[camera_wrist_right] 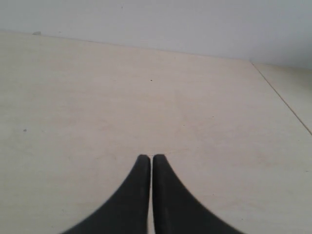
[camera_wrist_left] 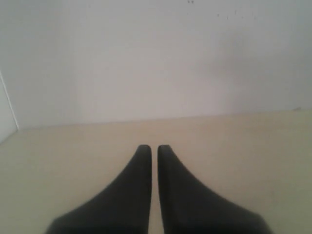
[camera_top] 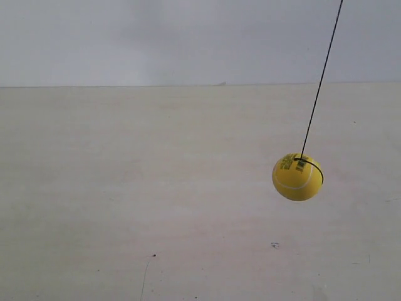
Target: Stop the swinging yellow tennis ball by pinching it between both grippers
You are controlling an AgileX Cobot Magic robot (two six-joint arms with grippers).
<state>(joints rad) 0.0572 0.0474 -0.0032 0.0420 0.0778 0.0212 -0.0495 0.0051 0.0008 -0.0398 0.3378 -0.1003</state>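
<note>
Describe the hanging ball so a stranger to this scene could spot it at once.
In the exterior view, a wide pale table meets a grey wall. A thin black string slants down from the top right, and the yellow tennis ball hangs at its end. It is the only bright, round thing there, with a pale curved seam and small dark print.

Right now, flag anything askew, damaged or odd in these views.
The black string hangs slanted, not plumb, so the yellow tennis ball sits off to the exterior view's right. Nothing looks damaged or spilled; the table bears only small dark specks.
</note>
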